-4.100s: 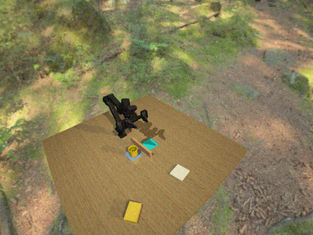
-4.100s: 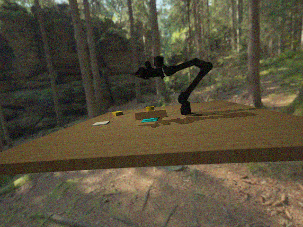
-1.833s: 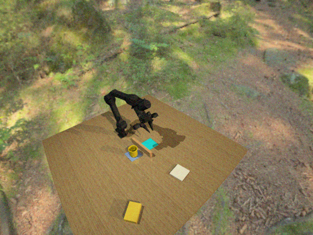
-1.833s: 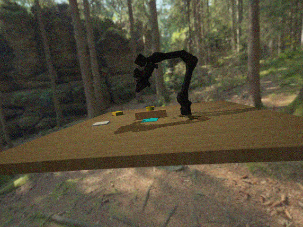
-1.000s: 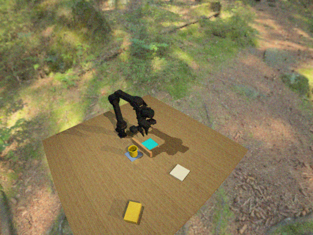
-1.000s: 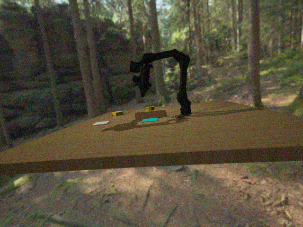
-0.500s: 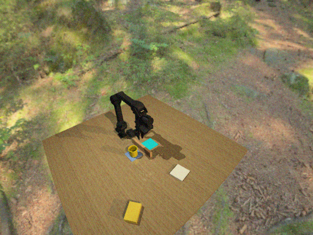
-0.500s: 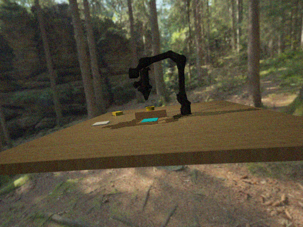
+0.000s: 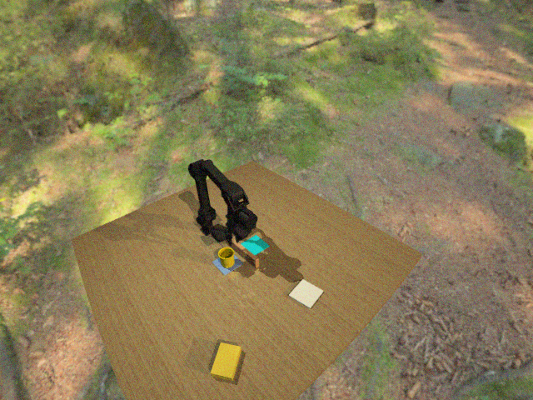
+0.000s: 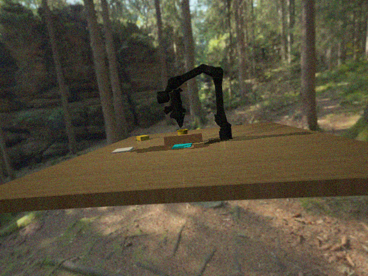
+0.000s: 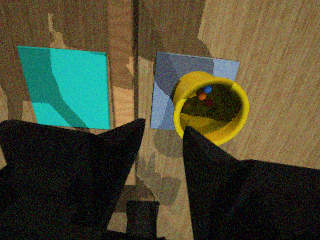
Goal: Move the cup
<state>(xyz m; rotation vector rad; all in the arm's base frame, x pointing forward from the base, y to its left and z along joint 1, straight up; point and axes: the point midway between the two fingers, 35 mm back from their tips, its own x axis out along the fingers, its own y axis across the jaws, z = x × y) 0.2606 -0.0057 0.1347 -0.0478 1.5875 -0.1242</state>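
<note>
Partly, yellow cup (image 9: 226, 258) (image 10: 181, 133) (image 11: 182, 91) hides blue pad (image 9: 226, 270) (image 11: 162, 92).

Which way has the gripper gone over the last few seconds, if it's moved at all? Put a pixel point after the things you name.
Yes: in the exterior view, the gripper (image 9: 231, 242) (image 10: 180, 126) (image 11: 164, 128) has come down toward the wooden barrier (image 9: 257, 262) (image 10: 182, 139) (image 11: 122, 65).
</note>
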